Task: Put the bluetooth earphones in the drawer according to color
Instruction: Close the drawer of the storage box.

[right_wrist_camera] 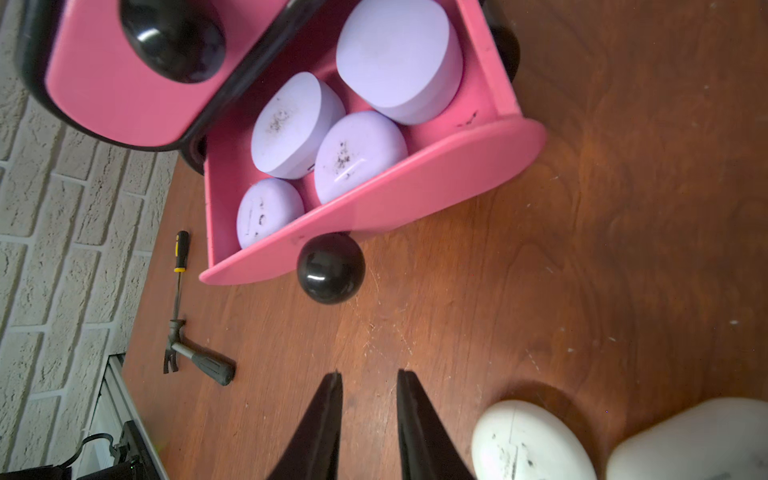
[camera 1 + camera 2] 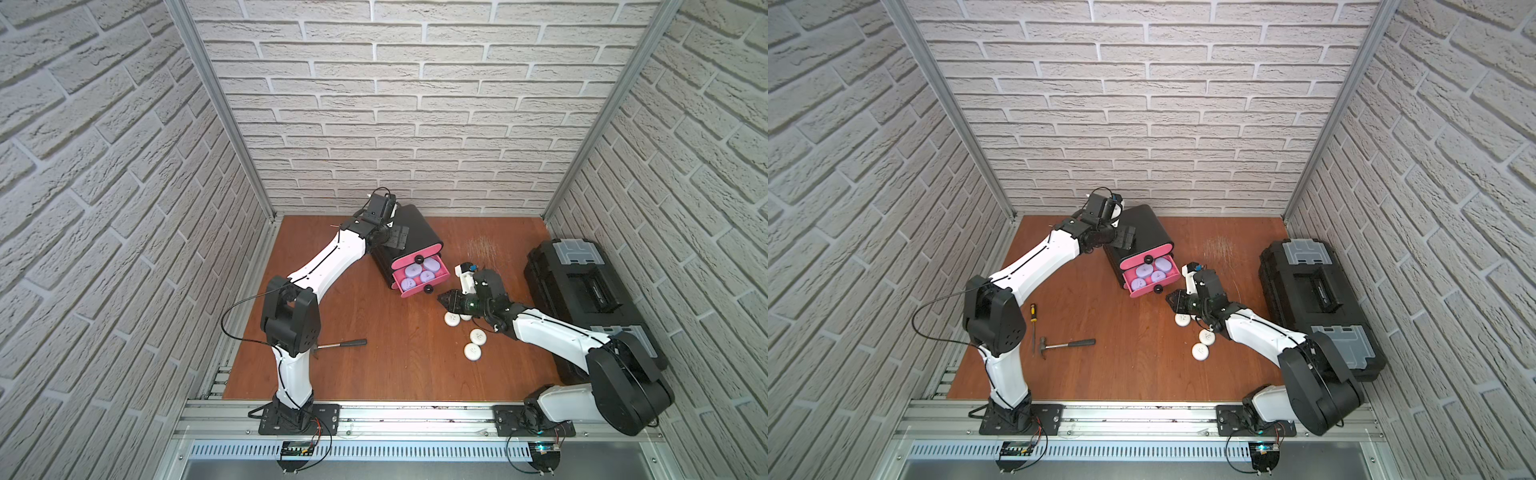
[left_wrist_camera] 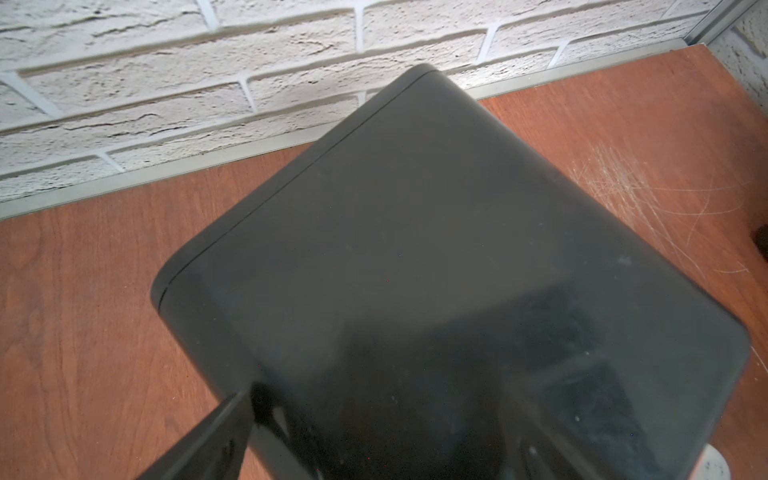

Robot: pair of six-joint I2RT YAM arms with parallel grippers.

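Note:
The drawer (image 2: 415, 228) cabinet is black with pink fronts and stands at the back of the table. Its lower drawer (image 2: 440, 275) is pulled out and holds several lavender bluetooth earphones (image 1: 357, 153). My left gripper (image 2: 395, 239) lies over the cabinet's top with its jaws spread wide. One finger (image 3: 216, 436) shows beside the cabinet's side. My right gripper (image 1: 368, 374) hovers low in front of the open drawer's knob (image 1: 330, 268). Its jaws stand a narrow gap apart with nothing between them. Three white earphones (image 2: 451, 318) (image 2: 478, 336) (image 2: 472, 351) lie beside it, and another is partly hidden under its wrist.
A large black toolbox (image 2: 582, 291) with grey latches fills the right side. A hammer (image 2: 1067, 344) and a yellow-handled screwdriver (image 2: 1032, 316) lie on the left part of the table, near the left arm's base. Brick walls enclose the table on three sides.

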